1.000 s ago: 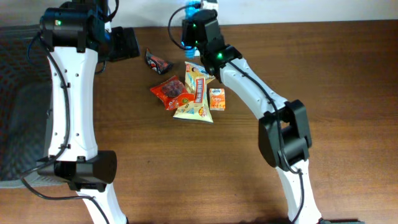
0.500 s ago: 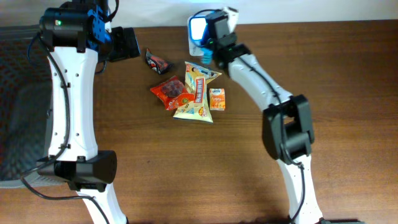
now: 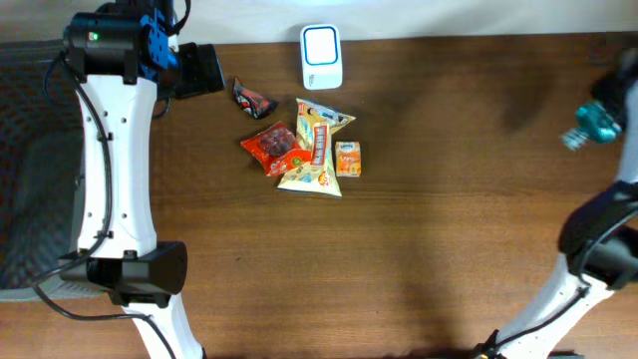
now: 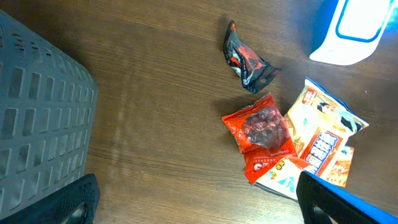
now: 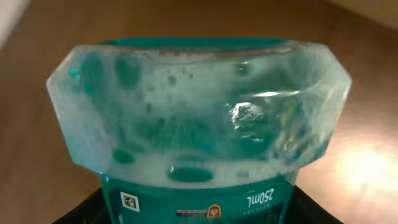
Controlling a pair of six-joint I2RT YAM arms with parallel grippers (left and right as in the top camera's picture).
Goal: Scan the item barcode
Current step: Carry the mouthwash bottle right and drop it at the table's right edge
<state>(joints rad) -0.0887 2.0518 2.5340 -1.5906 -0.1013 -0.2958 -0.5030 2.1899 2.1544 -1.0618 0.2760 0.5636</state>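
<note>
My right gripper (image 3: 608, 118) is at the table's far right edge, shut on a teal bottle (image 3: 594, 124). In the right wrist view the bottle (image 5: 199, 118) fills the frame, its clear base toward the camera and liquid bubbling inside. Its label carries a small square code (image 5: 129, 201), and black fingers (image 5: 78, 213) flank it. The white scanner (image 3: 321, 57) stands at the back centre, also in the left wrist view (image 4: 351, 28). My left gripper (image 3: 194, 70) hovers at the back left, open over bare wood (image 4: 199, 202), holding nothing.
A heap of snacks lies at the centre: a black packet (image 3: 253, 99), a red packet (image 3: 274, 148), a yellow-white bag (image 3: 317, 150) and a small orange box (image 3: 347, 159). A grey basket (image 3: 30, 150) sits off the left edge.
My right arm swung from the scanner at the back centre out to the far right, carrying the teal bottle. The scanner now stands uncovered. The left arm stayed still.
</note>
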